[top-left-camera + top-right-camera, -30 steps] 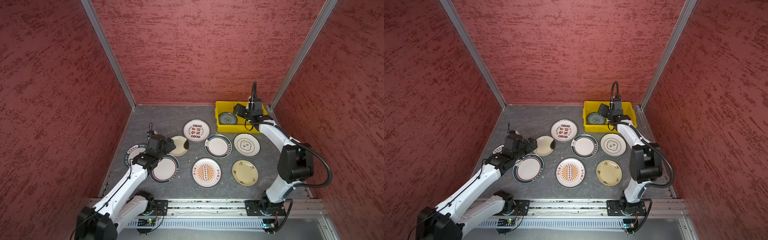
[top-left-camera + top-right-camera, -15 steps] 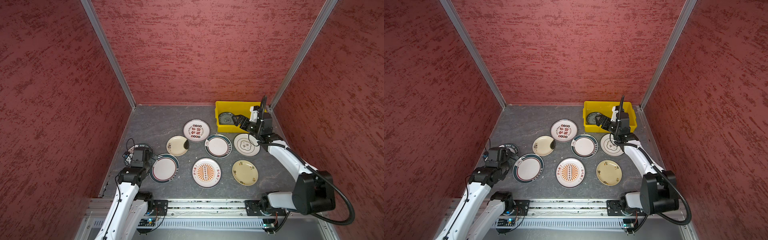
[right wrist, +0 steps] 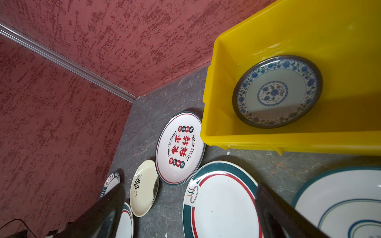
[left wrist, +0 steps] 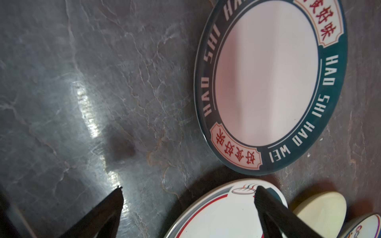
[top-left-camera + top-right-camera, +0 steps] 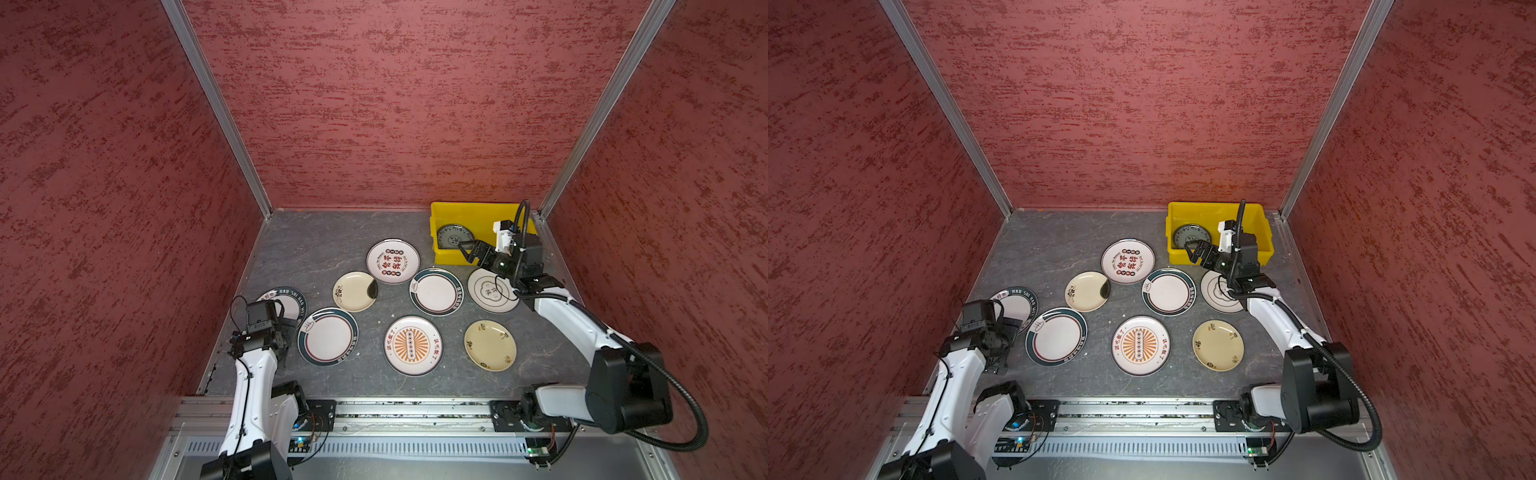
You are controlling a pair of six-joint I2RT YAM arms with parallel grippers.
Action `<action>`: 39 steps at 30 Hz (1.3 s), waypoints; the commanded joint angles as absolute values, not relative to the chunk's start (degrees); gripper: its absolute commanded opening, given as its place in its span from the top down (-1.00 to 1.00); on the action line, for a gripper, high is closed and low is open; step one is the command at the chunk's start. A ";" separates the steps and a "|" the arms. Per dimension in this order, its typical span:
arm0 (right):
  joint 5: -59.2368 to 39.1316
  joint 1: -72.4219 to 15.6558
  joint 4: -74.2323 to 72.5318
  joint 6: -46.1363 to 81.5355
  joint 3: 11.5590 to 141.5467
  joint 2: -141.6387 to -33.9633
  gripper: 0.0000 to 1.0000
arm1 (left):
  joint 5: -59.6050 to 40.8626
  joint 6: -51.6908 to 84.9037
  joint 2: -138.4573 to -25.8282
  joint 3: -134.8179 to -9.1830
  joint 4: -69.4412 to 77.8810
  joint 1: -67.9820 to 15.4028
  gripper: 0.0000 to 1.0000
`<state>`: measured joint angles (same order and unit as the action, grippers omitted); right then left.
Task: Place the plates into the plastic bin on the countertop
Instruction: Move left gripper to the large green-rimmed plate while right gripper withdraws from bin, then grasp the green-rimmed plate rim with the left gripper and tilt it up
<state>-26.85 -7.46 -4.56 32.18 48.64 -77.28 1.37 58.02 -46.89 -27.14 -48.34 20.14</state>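
Left tool [image 4: 188, 188] and right tool [image 3: 190, 186] both gape empty. One blue-floral plate [image 3: 277, 91] lies in the yellow bin [image 3: 247, 136]; eight plates [image 5: 412, 345] lie flat on the desk [image 5: 316, 249], apparently awaiting rim grasps.

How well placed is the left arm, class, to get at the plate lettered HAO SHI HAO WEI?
Probably yes: the left pincer hangs open just short of the lettered plate, nothing lies on that plate, and bare countertop borders its near rim.

Dark stone-look countertop [image 4: 103, 82] with a polished sheen and pale veins, smooth shiny yellow plastic bin [image 3: 309, 31], glossy glazed plates [image 4: 266, 78], rough-textured matt red walls [image 5: 395, 104], dull brushed metal corner strips [image 5: 215, 104]
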 commanded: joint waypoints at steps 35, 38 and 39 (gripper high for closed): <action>-36.27 -7.72 -15.76 40.85 47.47 -81.39 -0.96 | -22.56 50.20 -69.35 -19.60 -11.37 35.33 -0.19; -35.84 -7.72 -15.64 41.31 47.59 -81.63 -0.96 | -23.07 50.12 -71.65 -19.59 -9.20 35.25 -0.16; -36.11 -7.67 -15.73 41.39 47.64 -81.83 -0.96 | -23.18 49.95 -72.77 -19.98 -8.88 35.31 -0.16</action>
